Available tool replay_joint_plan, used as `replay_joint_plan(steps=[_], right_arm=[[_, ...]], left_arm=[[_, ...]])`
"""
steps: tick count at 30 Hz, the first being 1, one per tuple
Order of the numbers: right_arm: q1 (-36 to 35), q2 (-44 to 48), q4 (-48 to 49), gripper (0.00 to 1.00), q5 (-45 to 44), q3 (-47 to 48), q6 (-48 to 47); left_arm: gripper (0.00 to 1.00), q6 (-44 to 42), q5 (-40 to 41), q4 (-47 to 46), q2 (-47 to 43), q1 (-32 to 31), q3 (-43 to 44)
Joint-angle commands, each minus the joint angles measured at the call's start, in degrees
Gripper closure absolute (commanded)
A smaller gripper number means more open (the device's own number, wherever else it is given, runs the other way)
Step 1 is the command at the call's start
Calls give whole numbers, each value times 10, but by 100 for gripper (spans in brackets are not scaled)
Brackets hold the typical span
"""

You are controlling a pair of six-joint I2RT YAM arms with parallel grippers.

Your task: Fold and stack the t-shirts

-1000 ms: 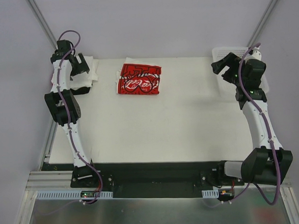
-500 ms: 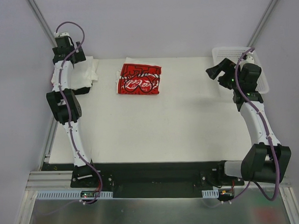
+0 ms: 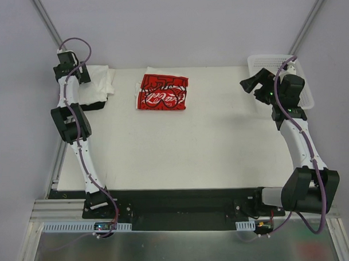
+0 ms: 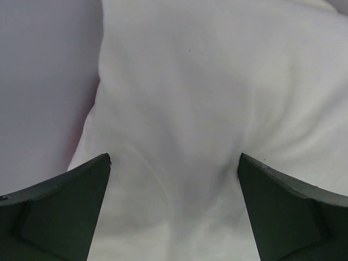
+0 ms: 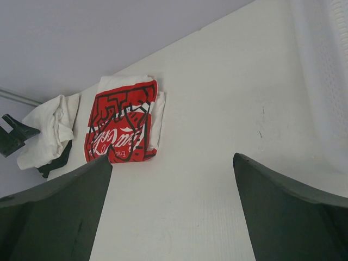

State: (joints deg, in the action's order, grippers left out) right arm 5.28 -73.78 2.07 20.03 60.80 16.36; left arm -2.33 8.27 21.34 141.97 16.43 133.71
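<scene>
A folded red t-shirt with white lettering (image 3: 163,93) lies on a folded white shirt at the back middle of the table; it also shows in the right wrist view (image 5: 122,123). A crumpled heap of white t-shirts (image 3: 97,83) with a black one under it (image 3: 93,106) sits at the back left corner. My left gripper (image 3: 69,70) is open above the heap's left edge, with white cloth (image 4: 179,109) filling its wrist view between the fingers. My right gripper (image 3: 252,82) is open and empty, raised at the back right beside the basket.
A white plastic mesh basket (image 3: 262,61) stands at the back right corner, its wall at the right edge of the right wrist view (image 5: 326,76). The white table top (image 3: 181,147) spreads between the arms. Grey walls close in the left, back and right.
My left gripper has drawn back leftward over the white heap toward the left wall. My right gripper has shifted slightly left and turned, then stayed still.
</scene>
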Motion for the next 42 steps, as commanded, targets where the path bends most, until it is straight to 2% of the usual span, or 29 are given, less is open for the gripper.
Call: replay_joint_plan(steps=[1, 9, 14, 20, 32, 37, 42], right_arm=[[3, 25, 23, 4, 11, -8, 19], [3, 65, 35, 4, -3, 20, 32], [3, 60, 80, 4, -7, 32, 55], [7, 67, 95, 4, -14, 22, 63], [33, 106, 98, 4, -23, 11, 62], [39, 109, 106, 4, -27, 5, 67], [45, 115, 105, 3, -9, -5, 67]], left_arm=[[1, -20, 33, 71, -6, 12, 7], [1, 22, 3, 192, -3, 29, -18], [1, 65, -20, 224, -16, 26, -49], [1, 58, -16, 256, -15, 8, -54], [1, 49, 4, 266, -20, -50, -68], [1, 56, 5, 266, -33, -56, -88], [1, 54, 2, 268, -34, -58, -65]])
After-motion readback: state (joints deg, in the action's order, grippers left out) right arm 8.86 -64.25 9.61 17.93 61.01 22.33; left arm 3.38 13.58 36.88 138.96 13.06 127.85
